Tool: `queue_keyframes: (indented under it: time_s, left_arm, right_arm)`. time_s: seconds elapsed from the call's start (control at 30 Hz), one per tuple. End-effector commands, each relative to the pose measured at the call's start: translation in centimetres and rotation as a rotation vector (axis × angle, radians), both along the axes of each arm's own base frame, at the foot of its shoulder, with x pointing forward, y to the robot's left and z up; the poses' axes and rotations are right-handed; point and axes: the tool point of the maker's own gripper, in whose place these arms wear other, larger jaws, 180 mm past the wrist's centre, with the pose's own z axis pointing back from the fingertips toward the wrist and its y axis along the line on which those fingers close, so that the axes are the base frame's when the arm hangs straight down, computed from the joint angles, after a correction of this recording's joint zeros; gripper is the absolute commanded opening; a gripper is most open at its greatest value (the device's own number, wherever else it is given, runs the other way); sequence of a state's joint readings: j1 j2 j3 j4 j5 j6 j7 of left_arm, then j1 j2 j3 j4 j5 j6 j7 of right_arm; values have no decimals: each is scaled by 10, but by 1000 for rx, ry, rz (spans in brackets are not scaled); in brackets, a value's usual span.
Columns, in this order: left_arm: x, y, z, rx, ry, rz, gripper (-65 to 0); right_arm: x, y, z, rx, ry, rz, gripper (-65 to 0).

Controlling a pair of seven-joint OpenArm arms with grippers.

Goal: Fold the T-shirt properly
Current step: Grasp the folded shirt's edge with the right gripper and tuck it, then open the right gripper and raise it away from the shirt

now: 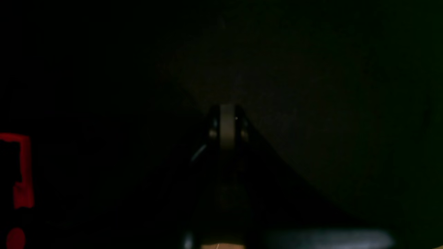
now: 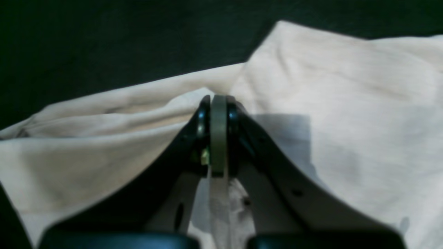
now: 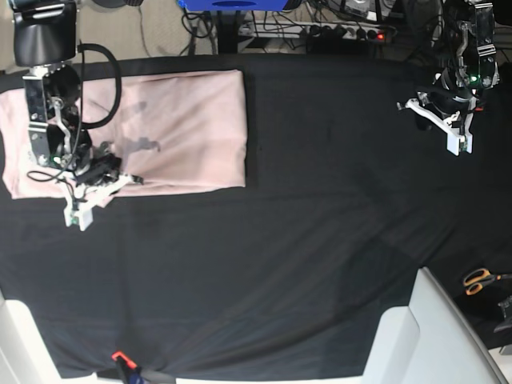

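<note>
Writing/brands: none legible in any view.
Containers: none seen with contents.
Surface: bench covered by a black cloth (image 3: 304,224), lightly creased.
T-shirt (image 3: 172,132): pale pink, plain, lies flat on the cloth at the far left of the base view, partly folded into a rough rectangle, its right edge straight, wrinkles along the near edge.
Right gripper (image 2: 218,103): jaws together, clamped on a raised ridge of the T-shirt fabric at its near edge; fabric bunches up around the tips in the right wrist view.
Right arm: sits over the left part of the shirt in the base view, black cable looping above it.
Left gripper (image 3: 458,142): jaws together, nothing seen between them; hangs above bare cloth at the far right of the base view, well apart from the shirt.
Left wrist view: nearly all dark, only the closed tips and a red shape at the left edge show.
Scissors (image 3: 480,280): orange handles, at the right edge.
Power strip (image 3: 352,32): beyond the far edge of the bench among cables, red light on.
White panels (image 3: 436,336): near right corner.
</note>
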State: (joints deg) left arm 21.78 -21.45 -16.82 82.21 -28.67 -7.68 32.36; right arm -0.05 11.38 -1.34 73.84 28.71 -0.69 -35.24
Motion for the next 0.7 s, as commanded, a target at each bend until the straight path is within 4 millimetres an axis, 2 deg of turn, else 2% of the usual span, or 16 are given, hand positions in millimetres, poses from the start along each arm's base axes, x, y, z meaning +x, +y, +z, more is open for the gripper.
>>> queue_keyframes:
  time_s: [0.0, 0.27, 0.4, 0.47, 0.57, 0.67]
  left_arm:
    - [8, 8, 10, 23, -36, -7, -650]
    - [9, 7, 11, 22, -37, -8, -650]
    - [10, 8, 11, 23, -39, -7, -650]
    - [16, 7, 13, 21, -50, -8, -650]
    - [13, 9, 9, 20, -39, 0, -650]
    - [12, 10, 8, 19, -35, 2, -650]
  right_arm:
    - [13, -7, 13, -11, -56, -12, -644]
    - [4, -3, 7, 1, -27, -13, -636]
    - [-2, 12, 3, 36, 24, 2, -630]
    - [0, 16, 13, 39, 13, 20, -599]
    - [8, 21, 41, 35, -49, 47, -540]
    - [13, -19, 78, 6, -120, -37, -453]
